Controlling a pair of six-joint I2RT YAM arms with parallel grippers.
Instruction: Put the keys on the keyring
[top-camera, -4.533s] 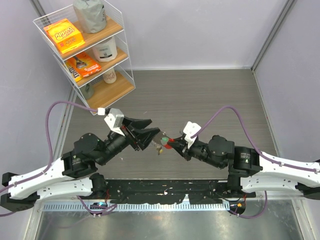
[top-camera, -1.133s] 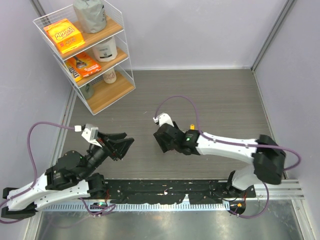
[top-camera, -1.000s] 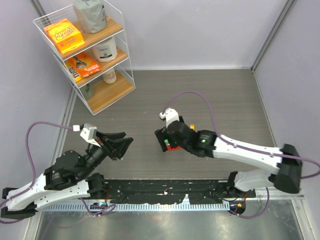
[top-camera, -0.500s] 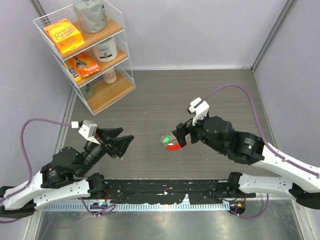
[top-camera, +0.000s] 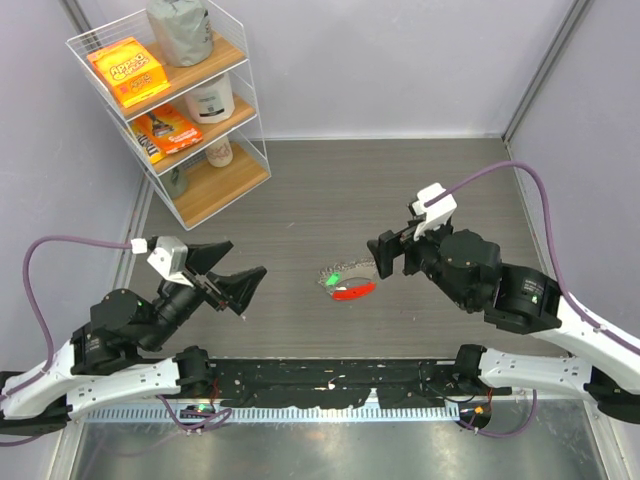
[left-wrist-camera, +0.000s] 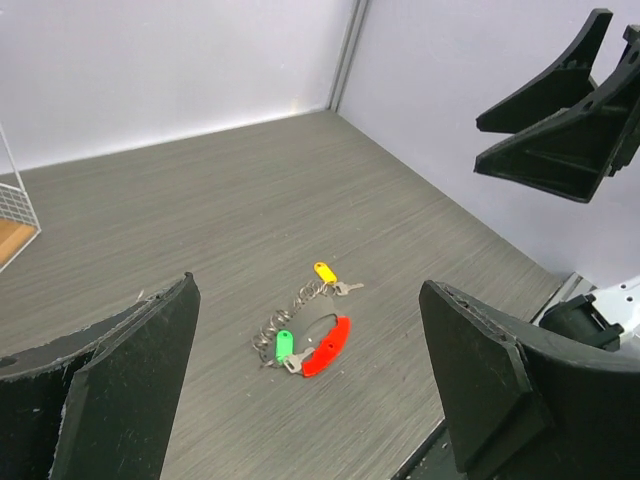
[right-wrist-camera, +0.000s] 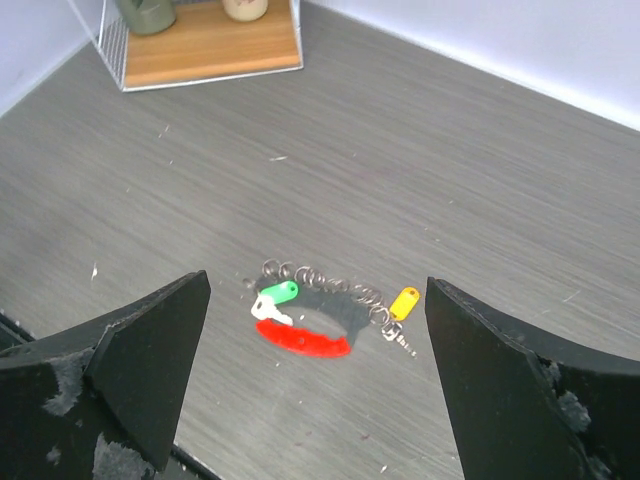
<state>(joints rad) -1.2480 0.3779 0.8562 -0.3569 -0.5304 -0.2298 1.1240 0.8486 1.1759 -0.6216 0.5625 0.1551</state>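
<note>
The keyring (top-camera: 352, 292) is a red crescent lying flat on the grey table, joined to a silvery chain (right-wrist-camera: 330, 283). The green-headed key (right-wrist-camera: 277, 293) lies at one end of the chain, its blade touching the crescent (right-wrist-camera: 300, 340). At the other end lies the yellow-headed key (right-wrist-camera: 404, 302). The left wrist view shows the same bunch: crescent (left-wrist-camera: 327, 346), green key (left-wrist-camera: 284, 345), yellow key (left-wrist-camera: 324, 271). My left gripper (top-camera: 235, 272) hangs open well left of it, holding nothing. Just right of the bunch and above it, my right gripper (top-camera: 395, 257) is also open and holds nothing.
A white wire shelf (top-camera: 170, 100) with boxes, a jar and a pouch stands at the back left; its lowest board (right-wrist-camera: 210, 40) shows in the right wrist view. A black rail (top-camera: 330, 385) runs along the near edge. Grey walls close the table in.
The right arm has drawn back to the right and up, leaving the keyring and keys lying on the table. The left gripper has opened wider and pulled back left.
</note>
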